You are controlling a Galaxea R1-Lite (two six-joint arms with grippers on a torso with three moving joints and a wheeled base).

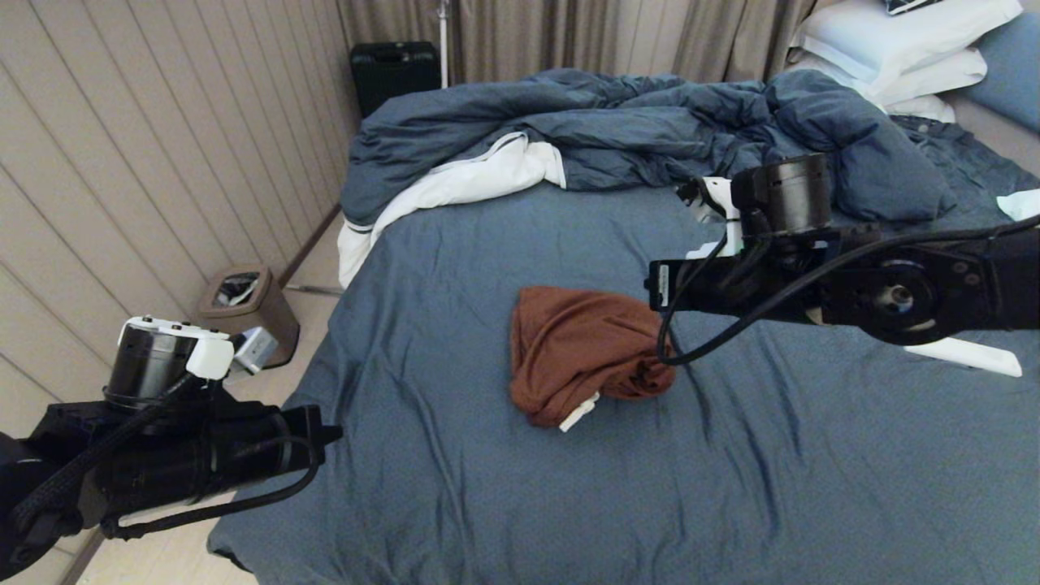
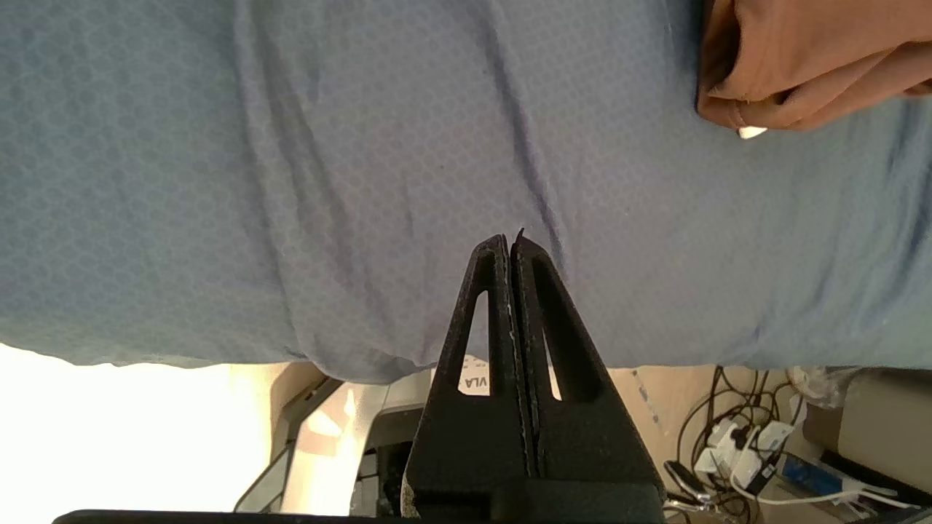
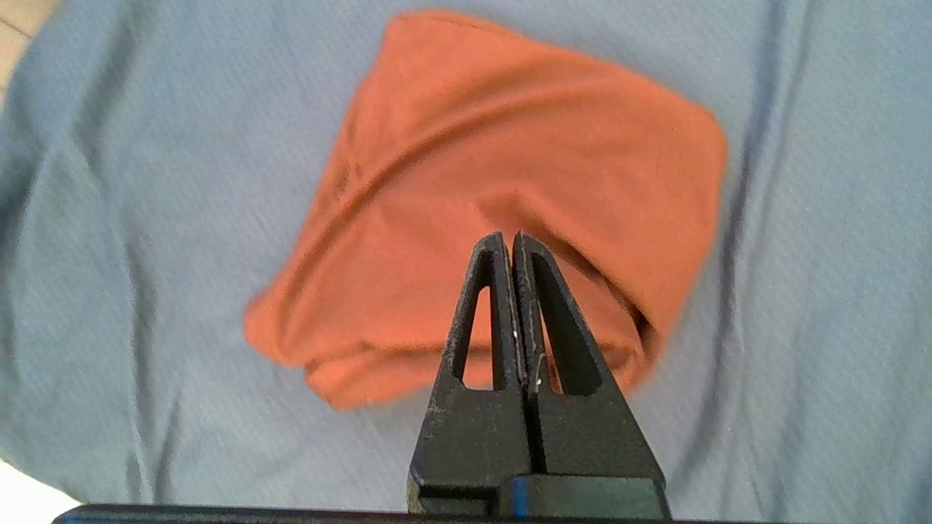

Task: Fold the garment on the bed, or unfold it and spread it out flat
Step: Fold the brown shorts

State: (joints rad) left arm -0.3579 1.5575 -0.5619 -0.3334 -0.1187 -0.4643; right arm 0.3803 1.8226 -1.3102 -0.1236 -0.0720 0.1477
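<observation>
Black and pressed tip to tip, the right gripper (image 3: pixel 512 240) hung over the garment (image 3: pixel 510 182) with nothing between its fingers. The rust-brown shorts lay bunched in a folded heap in the middle of the bed (image 1: pixel 455 487), on the slate-blue sheet, a white drawstring end (image 1: pixel 578 416) poking out at the near edge. The left gripper (image 2: pixel 510 240) was likewise closed and empty, held at the bed's near left corner, well apart from the garment. Only the left wrist view showed the letters "VLA" on a white label (image 2: pixel 475 383) below the bed edge, beside a tangle of cables and plugs (image 2: pixel 735 444) on the floor. Only the head view took in the rumpled dark blue duvet (image 1: pixel 634 138) at the far side, white pillows (image 1: pixel 902 41) far right, and a brown bin (image 1: pixel 248 313) on the floor to the left.
</observation>
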